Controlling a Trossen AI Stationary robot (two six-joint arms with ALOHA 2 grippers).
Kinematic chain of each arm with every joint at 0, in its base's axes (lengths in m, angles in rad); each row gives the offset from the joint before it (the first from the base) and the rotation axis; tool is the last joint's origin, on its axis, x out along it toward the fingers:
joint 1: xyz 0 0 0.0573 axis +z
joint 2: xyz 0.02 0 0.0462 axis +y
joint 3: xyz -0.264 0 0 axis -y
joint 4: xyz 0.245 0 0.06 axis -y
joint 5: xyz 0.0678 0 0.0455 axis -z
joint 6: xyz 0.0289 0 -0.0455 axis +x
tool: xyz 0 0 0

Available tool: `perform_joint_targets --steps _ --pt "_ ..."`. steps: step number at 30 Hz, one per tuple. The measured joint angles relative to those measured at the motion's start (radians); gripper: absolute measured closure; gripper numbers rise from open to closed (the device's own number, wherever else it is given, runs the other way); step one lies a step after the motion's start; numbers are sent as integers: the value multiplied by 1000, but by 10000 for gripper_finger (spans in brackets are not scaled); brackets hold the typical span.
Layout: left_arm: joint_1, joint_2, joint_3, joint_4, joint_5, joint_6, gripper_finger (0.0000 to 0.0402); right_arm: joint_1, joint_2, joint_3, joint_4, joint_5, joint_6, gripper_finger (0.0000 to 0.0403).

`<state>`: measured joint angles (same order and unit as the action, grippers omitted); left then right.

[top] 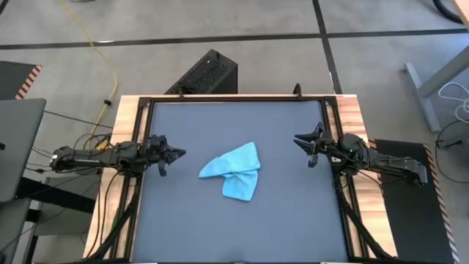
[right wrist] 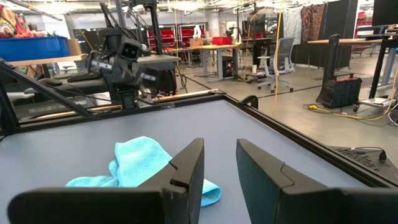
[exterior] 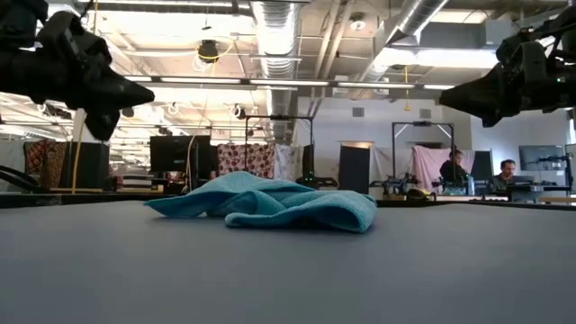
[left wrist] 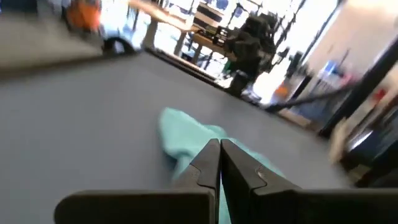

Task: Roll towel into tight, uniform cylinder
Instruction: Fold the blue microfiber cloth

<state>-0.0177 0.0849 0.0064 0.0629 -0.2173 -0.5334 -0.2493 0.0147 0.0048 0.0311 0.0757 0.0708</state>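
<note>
The light-blue towel (top: 234,171) lies crumpled and loosely folded near the middle of the dark grey table (top: 190,227), resting on its underside; in the low view the towel (exterior: 270,204) forms a low heap. My left gripper (top: 181,153) hovers level at the table's left side, shut and empty, pointing toward the towel (left wrist: 186,134). My right gripper (top: 298,138) hovers level at the right side, open and empty, with the towel (right wrist: 140,163) beyond its fingers.
A black frame (top: 234,100) rims the table, with wooden boards outside it. A black box (top: 207,73) stands on the floor past the far edge. Bare tabletop surrounds the towel on all sides. People sit at desks far off in the room (exterior: 477,171).
</note>
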Motion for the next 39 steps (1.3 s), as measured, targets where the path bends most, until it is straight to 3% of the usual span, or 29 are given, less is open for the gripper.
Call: perform_joint_targets --steps 6,11,18,25,29,34,39 --pt "-1 -1 0 30 -31 -398 401 0 0 0 0 0 -2 280" --pt "-29 0 0 16 22 -424 401 -29 0 0 37 113 -183 280" --pt "-81 9 0 64 -10 -478 401 -42 -2 4 270 146 85 280" --pt "-96 134 0 302 -29 -329 401 -24 0 20 417 128 262 280" --pt "-96 251 18 305 11 -244 401 27 48 21 426 40 416 280" --pt "-88 424 33 347 -14 -90 401 144 215 22 480 118 603 280" --pt "-58 602 42 429 -30 -10 401 256 456 23 662 219 614 280"
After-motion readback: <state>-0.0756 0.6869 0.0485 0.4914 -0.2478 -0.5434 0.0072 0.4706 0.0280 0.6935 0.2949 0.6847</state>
